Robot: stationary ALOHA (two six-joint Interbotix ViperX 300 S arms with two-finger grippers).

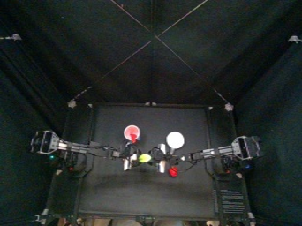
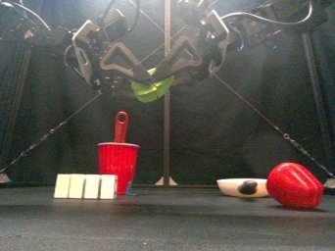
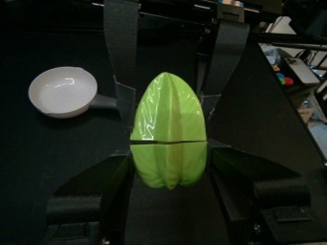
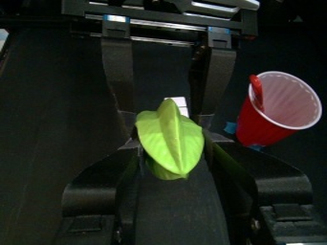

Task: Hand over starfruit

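- Front view, lower left of frame: 4 white blocks [image 2: 86, 186] stand in a row, apart from the red cup [image 2: 118, 167], which holds a red utensil [image 2: 120, 125] upright.
- Lower right of frame: a red pepper-like object [image 2: 295, 185] sits just beside a white bowl [image 2: 241, 186] on the black table [image 2: 167, 221].
- Upper centre of frame: the starfruit [image 2: 155, 88] hangs in the air, well above the table, between both grippers.
- Left gripper [image 3: 170, 158]: jaws closed against both sides of the starfruit, gripping its near end.
- Right gripper [image 4: 171, 144]: jaws set wide around the starfruit's other end, gripping it.
- Top view: both arms meet at centre frame.
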